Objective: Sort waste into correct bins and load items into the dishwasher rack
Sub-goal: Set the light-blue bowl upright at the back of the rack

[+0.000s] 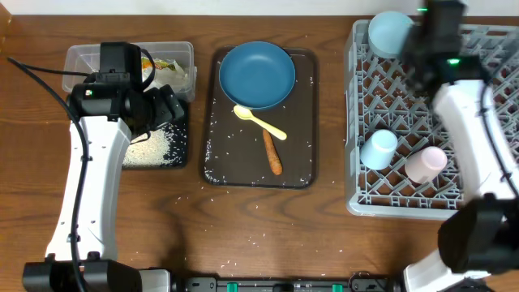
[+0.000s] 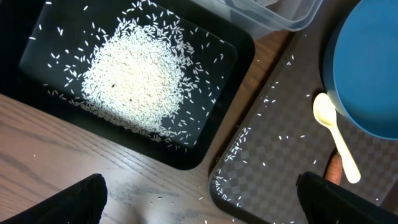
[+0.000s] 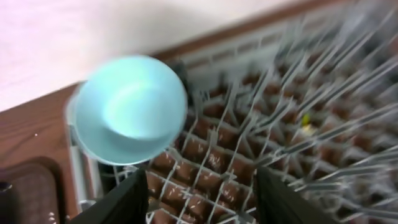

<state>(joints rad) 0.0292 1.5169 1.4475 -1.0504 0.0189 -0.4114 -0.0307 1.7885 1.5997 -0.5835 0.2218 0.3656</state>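
My left gripper [image 2: 199,200] is open and empty, high over the table edge between the black tray [image 2: 37,68] and the brown serving tray [image 2: 280,149]. A heap of rice [image 2: 134,81] lies on the black tray. The clear tub [image 1: 81,58] holds the printed wrapper [image 1: 166,65] and something white. The dark blue plate [image 1: 256,75], yellow spoon [image 1: 259,120] and carrot stick [image 1: 272,152] lie on the serving tray. My right gripper [image 3: 202,199] is open and empty above the rack [image 3: 236,149], just beside the pale blue bowl [image 3: 130,118] in its far left corner.
In the rack [image 1: 365,191] a light blue cup [image 1: 379,149] and a pink cup [image 1: 426,164] lie near the front. Loose rice grains are scattered on the serving tray [image 1: 302,162] and on the wood in front of it.
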